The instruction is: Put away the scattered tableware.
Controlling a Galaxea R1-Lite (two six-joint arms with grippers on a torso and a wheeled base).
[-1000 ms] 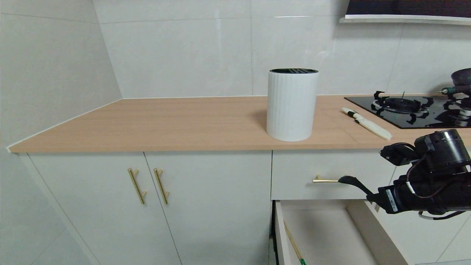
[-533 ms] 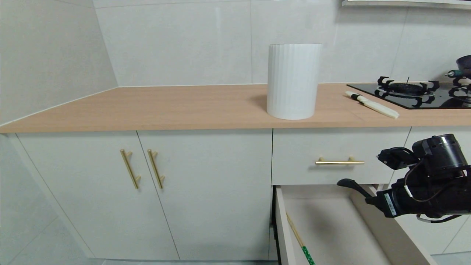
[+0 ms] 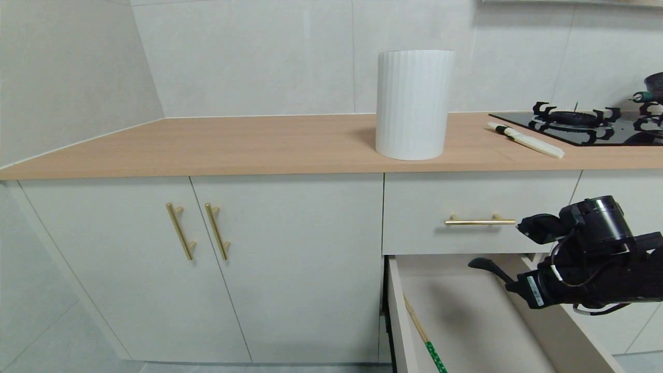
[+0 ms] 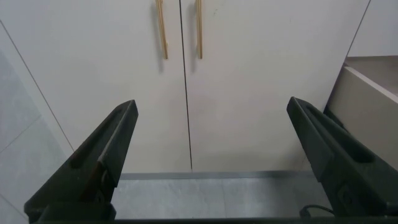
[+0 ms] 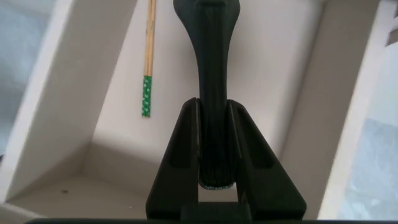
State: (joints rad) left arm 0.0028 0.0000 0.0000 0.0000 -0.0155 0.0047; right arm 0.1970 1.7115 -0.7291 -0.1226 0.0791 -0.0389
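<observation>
– black utensil first, head view: who has it, and where?
– the right gripper is clamped on its handle, at about five o'clock from the white ribbed holder. its tip pokes out over the open drawer. one green-tipped chopstick lies in there along the nine o'clock wall. a cream knife waits on the wooden counter, at three o'clock of the holder, beside the gas hob.
– what could go wrong?
– the gripper sits close to the drawer's three o'clock wall, with the shut drawer's brass handle at its eleven o'clock. a descent that drifts sideways could knock that wall. let go from this height, i'd expect the utensil to clatter and bounce.
– left wrist view?
– the left gripper has its jaws spread wide with nothing between them, facing the cabinet doors. a careless push forward could bump a door.
– right wrist view?
– both fingers pinch the narrow shaft. the wide end is cut off at the frame edge, so i can't tell spoon from ladle. the chopstick lies beside it, apart. with so slim a shaft the hold may pivot, and a crooked drop could land the utensil across the chopstick.
</observation>
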